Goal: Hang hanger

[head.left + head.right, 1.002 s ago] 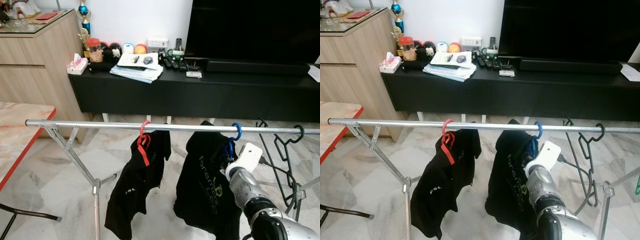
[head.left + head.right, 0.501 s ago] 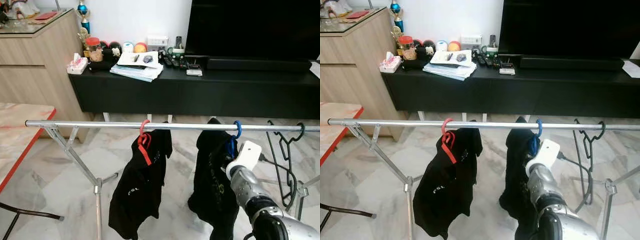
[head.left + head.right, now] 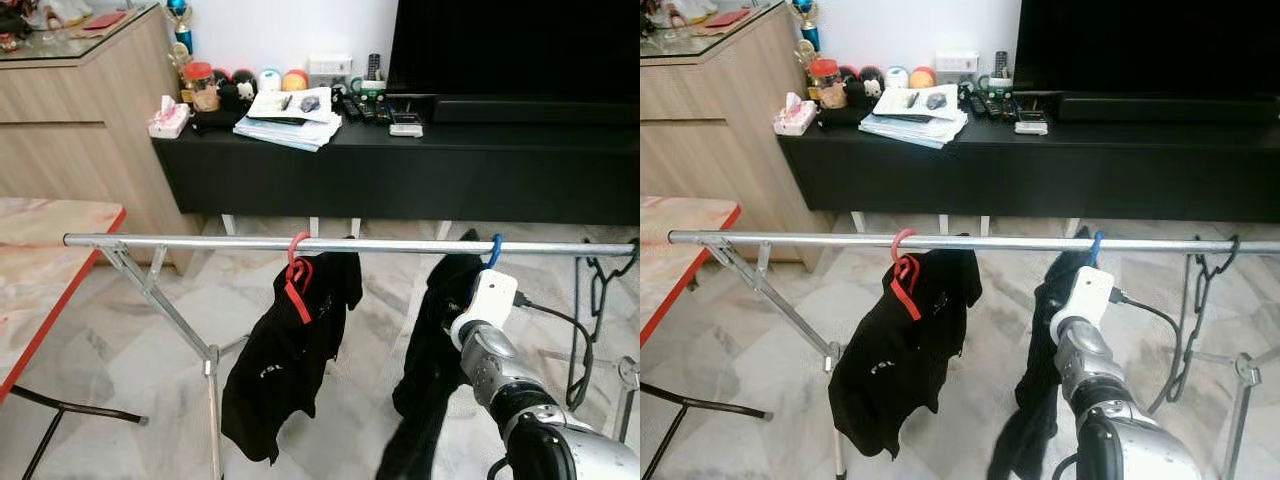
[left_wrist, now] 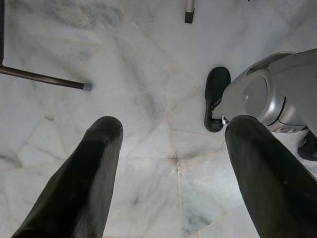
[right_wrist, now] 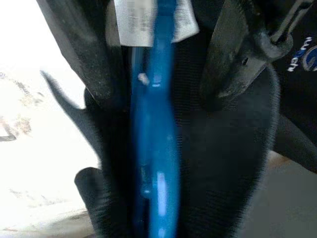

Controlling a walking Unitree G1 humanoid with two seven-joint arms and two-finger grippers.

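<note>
Pale marble floor [image 3: 130, 350] runs under a long silver clothes rail [image 3: 200, 242], with a black TV cabinet [image 3: 400, 170] behind it. From the left eye view, a red plastic hanger [image 3: 296, 270] carries a black shirt [image 3: 290, 360], and further along, the blue plastic hanger [image 3: 492, 252] has its hook over the rail, a second black garment [image 3: 430, 350] drooping from it. The right arm reaches up there, its white wrist box just below the hook.

The right eye view shows the same, plus empty black wire hangers [image 3: 1200, 300] near the rail's far end.

In the left wrist view, the left hand [image 4: 171, 148] hangs idle over the floor, fingers spread wide.

In the right wrist view, the right hand [image 5: 163, 64] has a dark finger either side of the blue hanger's neck; whether it grips or has let go I cannot tell. If it pulls away still pinching, the hook could lift off the rail and drop the garment; a sideways tug could also slide it into the wire hangers.
</note>
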